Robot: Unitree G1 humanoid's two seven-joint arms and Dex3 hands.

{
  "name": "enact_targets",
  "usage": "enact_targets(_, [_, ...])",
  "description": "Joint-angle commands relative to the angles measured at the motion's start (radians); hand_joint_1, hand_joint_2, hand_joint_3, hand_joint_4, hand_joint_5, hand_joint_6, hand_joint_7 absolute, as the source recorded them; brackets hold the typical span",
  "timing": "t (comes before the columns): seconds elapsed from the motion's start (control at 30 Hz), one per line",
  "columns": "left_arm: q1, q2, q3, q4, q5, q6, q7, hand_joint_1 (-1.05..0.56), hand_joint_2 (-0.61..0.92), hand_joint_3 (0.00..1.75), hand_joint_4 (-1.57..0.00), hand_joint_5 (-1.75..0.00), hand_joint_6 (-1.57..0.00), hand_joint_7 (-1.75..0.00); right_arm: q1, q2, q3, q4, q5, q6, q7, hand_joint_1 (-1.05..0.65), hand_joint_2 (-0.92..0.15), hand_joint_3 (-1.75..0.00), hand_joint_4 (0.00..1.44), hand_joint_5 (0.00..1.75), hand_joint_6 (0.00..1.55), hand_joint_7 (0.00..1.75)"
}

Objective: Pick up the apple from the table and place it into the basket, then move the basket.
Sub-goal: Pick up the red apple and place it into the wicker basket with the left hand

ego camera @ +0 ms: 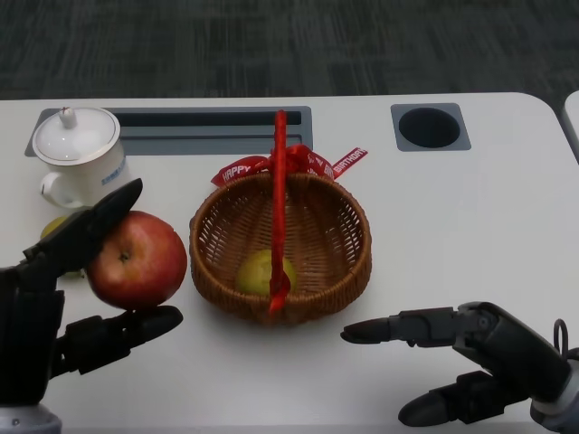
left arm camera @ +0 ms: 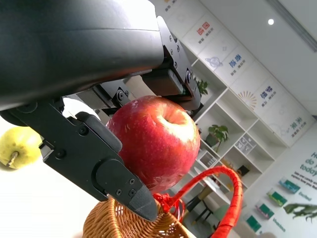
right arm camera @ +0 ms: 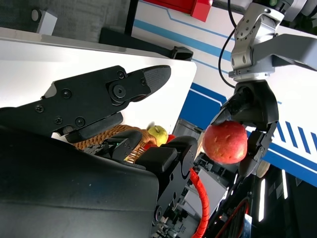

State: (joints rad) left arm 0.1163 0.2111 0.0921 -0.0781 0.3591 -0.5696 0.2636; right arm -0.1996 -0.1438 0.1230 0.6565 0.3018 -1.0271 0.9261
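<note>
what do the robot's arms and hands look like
Both are matte black: the left robot hand and right robot hand have blocky, round-tipped fingers fastened with visible screws. In the right wrist view, a silver forearm with a black cable sits behind the left one.

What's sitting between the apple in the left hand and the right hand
The wicker basket, with its red handle and a yellow-green fruit inside, lies between the apple in the left hand and the right hand; the head view shows it.

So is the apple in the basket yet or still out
Out. The left hand holds the apple beside the basket, to its left, not over it; a green fruit lies inside.
</note>
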Motion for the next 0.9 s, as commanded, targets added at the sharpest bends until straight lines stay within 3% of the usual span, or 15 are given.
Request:
enact_targets(0.03, [-0.058, 0.004, 0.002, -0.022, -0.027, 0.030, -0.030, -0.21, 0.82, 0.00, -1.25, -0.02, -1.12, -0.01, -0.007, -0.006, -0.003, 0.010, 0.005, -0.015, 0.005, -0.47, -0.90, 0.00, 0.68, 0.00, 0.62, 0.00])
enact_targets(0.2, [-0.144, -0.003, -0.024, 0.002, -0.054, 0.093, -0.088, -0.23, 0.83, 0.00, -1.24, -0.01, -1.10, 0.00, -0.005, -0.001, -0.002, 0.015, 0.009, -0.015, 0.010, -0.47, -0.90, 0.00, 0.68, 0.00, 0.62, 0.00])
enact_targets(0.47, [-0.322, -0.005, -0.067, 0.177, -0.059, 0.117, -0.123, -0.24, 0.82, 0.00, -1.26, -0.02, -1.11, -0.01, 0.011, -0.002, -0.003, 0.003, 0.003, -0.015, 0.002, -0.47, -0.90, 0.00, 0.69, 0.00, 0.63, 0.00])
enact_targets(0.9, [-0.600, -0.026, -0.144, 0.693, -0.089, -0.023, -0.151, -0.24, 0.81, 0.00, -1.29, -0.02, -1.12, -0.01, 0.049, 0.005, -0.001, -0.029, -0.013, -0.023, -0.032, -0.46, -0.91, 0.00, 0.70, 0.00, 0.64, 0.00])
